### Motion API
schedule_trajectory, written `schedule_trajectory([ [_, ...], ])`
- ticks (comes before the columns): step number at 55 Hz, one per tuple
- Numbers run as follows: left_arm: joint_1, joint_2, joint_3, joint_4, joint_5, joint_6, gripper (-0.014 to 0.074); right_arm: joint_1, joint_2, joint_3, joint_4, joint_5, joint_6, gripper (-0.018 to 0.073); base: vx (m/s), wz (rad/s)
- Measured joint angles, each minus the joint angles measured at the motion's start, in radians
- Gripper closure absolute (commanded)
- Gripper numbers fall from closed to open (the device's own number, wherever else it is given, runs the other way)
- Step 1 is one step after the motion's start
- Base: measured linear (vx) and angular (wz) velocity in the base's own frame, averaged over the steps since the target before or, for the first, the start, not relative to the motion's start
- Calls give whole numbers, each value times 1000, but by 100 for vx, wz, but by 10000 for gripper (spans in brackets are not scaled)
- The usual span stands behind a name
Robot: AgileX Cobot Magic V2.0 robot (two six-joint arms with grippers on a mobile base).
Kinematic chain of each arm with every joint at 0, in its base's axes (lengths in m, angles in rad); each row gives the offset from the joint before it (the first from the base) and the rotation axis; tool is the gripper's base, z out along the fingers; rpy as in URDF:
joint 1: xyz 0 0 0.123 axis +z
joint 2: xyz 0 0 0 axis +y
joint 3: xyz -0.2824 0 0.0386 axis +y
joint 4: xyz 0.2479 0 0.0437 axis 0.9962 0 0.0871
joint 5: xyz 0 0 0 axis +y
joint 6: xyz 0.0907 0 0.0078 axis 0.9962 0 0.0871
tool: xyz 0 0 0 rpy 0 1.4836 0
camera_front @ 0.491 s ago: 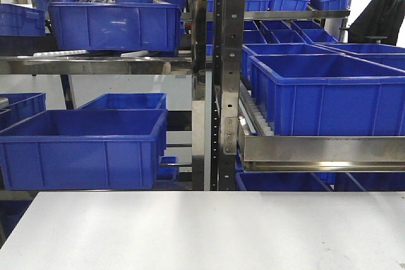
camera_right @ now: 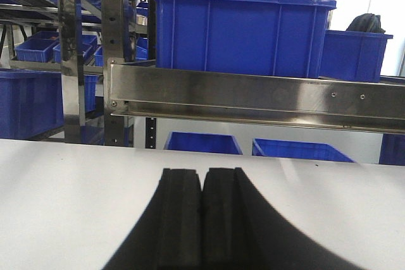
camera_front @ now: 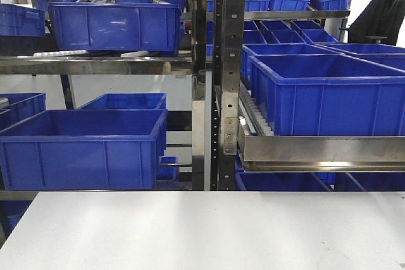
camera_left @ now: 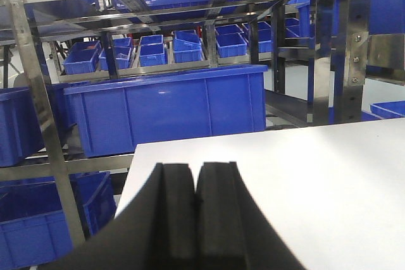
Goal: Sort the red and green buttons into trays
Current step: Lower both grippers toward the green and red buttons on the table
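We judge that the sorting has not yet begun. In none of the views do we find the red and green buttons, and the trays do not appear either. Where these things are we cannot tell, as they lie outside all three pictures. The front view gives us only the white table (camera_front: 202, 232), and behind it blue crates (camera_front: 82, 147) standing on a steel rack (camera_front: 224, 61). These do not belong to the task.

In our opinion, the next move calls first for bringing a button into view of one wrist camera. That gripper must then open wide enough for the black base and come down over it. After this, the tray of the same colour must be found.

The left gripper (camera_left: 196, 178) hangs above the table, near one edge of it. Its two black fingers (camera_left: 177, 194) are pressed together with no gap between them, and nothing is held there. The right gripper (camera_right: 202, 181) is in the same condition: it is clenched on itself, it carries nothing, and as far as we can see it does not touch the table surface
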Motion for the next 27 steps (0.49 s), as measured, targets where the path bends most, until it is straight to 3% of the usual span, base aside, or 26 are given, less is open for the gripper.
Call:
schedule_trajectory([
  [15,0,0,0,0,-17,0,603,0,0,0,0,-1,0,568,0,0],
  [27,0,0,0,-11,-70,-24,603,0,0,1,0,-90,0,568,0,0],
])
